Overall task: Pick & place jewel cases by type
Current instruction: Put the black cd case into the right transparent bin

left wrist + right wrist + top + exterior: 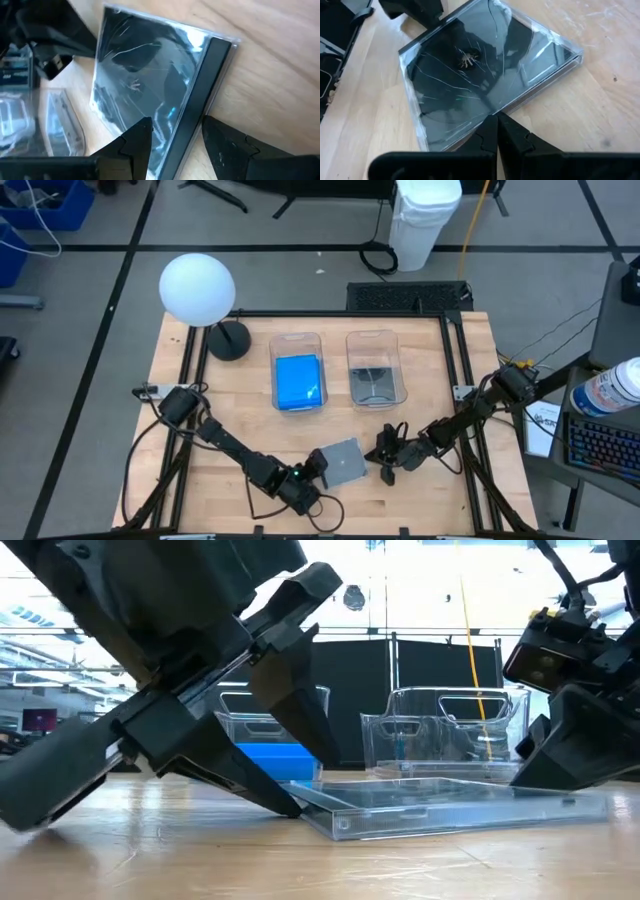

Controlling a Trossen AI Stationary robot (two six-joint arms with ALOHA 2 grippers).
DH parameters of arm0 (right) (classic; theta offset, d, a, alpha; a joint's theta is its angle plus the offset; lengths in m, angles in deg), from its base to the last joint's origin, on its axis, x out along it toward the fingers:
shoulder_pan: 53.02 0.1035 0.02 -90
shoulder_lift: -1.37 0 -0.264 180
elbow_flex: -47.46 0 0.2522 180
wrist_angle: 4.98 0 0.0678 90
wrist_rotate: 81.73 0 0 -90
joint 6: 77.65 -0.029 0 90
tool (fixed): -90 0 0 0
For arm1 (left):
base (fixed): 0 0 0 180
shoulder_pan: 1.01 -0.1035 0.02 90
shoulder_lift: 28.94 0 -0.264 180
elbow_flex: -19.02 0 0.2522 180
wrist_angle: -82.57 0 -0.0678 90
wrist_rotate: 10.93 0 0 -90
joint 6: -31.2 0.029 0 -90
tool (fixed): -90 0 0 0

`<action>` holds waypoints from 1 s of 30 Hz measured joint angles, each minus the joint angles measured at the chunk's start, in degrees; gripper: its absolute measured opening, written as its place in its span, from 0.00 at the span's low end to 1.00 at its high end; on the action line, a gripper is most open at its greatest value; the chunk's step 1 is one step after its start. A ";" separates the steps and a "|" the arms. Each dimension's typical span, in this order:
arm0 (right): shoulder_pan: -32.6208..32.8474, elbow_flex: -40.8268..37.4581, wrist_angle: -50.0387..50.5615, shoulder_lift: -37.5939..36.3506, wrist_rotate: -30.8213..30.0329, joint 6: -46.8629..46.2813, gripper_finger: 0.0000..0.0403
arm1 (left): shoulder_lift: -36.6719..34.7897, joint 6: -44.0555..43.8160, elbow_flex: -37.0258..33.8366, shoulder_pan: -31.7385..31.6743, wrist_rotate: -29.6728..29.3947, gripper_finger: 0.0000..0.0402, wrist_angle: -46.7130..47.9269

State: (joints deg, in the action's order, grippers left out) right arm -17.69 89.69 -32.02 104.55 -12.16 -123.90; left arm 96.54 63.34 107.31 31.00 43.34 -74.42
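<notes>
Grey case [343,462] lies flat on desk [240,420] between both arms; left gripper [172,145] jaws released, straddling its dark spine edge; right gripper [497,131] jaws clenched, empty, touching opposite edge.

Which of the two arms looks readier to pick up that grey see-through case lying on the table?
Probably the left. The left gripper is open with its fingers astride the dark spine edge of the grey jewel case. The right gripper is shut, merely touching the opposite edge.

Right tub's [376,367] contents unclear – glare; blue case [272,759] in left tub
</notes>
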 joint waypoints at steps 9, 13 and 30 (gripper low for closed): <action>0.17 0.45 -0.62 1.17 -1.86 0.21 0.00 | -0.36 -2.10 0.78 -0.10 -3.80 0.45 -1.59; 0.48 0.44 -0.87 1.23 -2.27 0.31 0.00 | -0.36 -5.07 0.91 -0.10 -4.30 0.45 -0.39; 5.02 0.96 -5.41 -0.54 1.08 0.48 0.00 | -3.48 -14.60 0.89 2.70 -10.32 0.45 8.41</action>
State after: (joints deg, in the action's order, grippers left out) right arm -12.68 90.65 -37.43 104.01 -11.08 -123.42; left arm 93.06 48.74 108.20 33.69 33.02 -66.01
